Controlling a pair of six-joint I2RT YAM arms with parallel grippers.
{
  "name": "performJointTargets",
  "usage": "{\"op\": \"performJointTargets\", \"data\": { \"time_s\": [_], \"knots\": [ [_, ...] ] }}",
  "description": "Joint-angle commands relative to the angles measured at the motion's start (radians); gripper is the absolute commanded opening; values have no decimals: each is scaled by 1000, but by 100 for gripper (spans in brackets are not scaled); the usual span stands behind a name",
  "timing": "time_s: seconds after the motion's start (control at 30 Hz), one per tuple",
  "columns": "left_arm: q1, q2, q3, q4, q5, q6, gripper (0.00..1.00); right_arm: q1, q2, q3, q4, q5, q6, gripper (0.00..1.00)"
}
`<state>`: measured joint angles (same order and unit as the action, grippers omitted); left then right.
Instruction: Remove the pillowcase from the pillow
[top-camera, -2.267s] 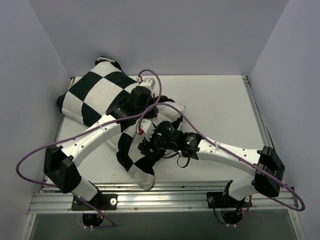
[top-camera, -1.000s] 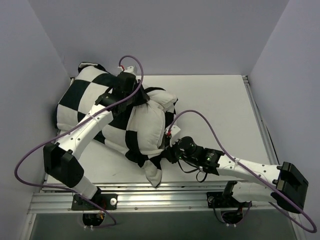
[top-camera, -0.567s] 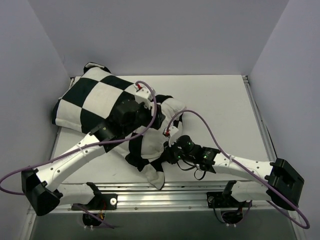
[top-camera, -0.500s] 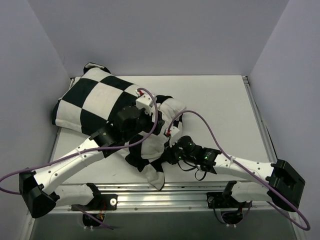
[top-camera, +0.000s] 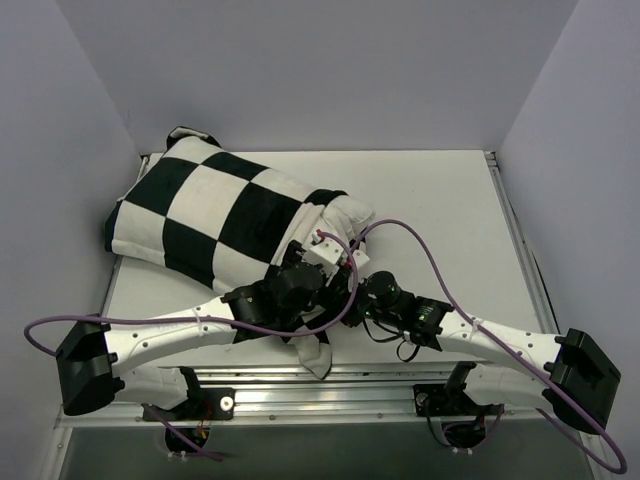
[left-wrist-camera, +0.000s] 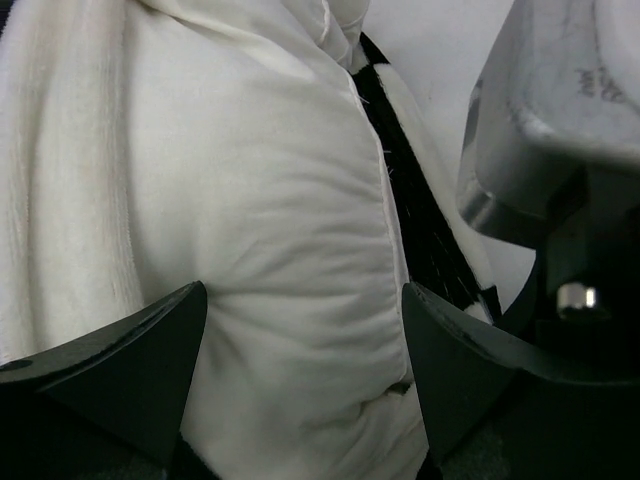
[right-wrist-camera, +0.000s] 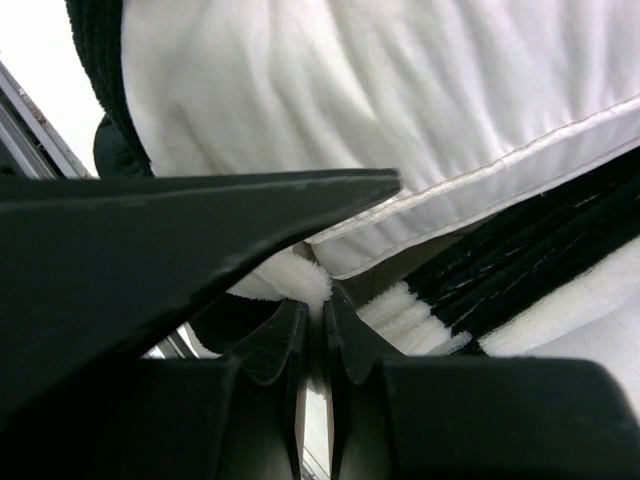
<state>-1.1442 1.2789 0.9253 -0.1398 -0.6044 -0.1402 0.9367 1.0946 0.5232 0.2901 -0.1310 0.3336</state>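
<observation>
The black and white checkered pillowcase lies across the table's back left, still round most of the pillow. The white pillow pokes out of its right end. My left gripper is at that open end. In the left wrist view it stands open, its jaws either side of the plump white pillow, with a strip of pillowcase to the right. My right gripper is close beside it. In the right wrist view it is shut on a fluffy edge of the pillowcase, under the pillow's seam.
The white table is bounded by grey walls at left, back and right. A metal rail runs along the near edge, and a fold of pillowcase hangs towards it. Purple cables loop over both arms, which cross closely at the front centre.
My left gripper let go of the cloth at the back, opened wide and came down to the pillow's exposed end. The lifted bundle settled flat. My right gripper closed on the pillowcase's edge.
</observation>
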Motion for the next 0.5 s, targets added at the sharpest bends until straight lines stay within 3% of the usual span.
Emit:
{"op": "performJointTargets", "data": {
  "time_s": [0.0,0.2,0.43,0.47],
  "knots": [
    [1,51,-20,69,-109,8,87,-4,-36,-11,20,-19,18,0],
    [3,149,-32,45,-202,-64,85,-6,-71,-22,24,-18,22,0],
    [18,224,-6,-18,-264,-139,51,-7,-113,-26,17,-9,36,0],
    [26,227,-5,-21,-268,-144,39,-7,-124,-28,17,-6,38,0]
  ]
}}
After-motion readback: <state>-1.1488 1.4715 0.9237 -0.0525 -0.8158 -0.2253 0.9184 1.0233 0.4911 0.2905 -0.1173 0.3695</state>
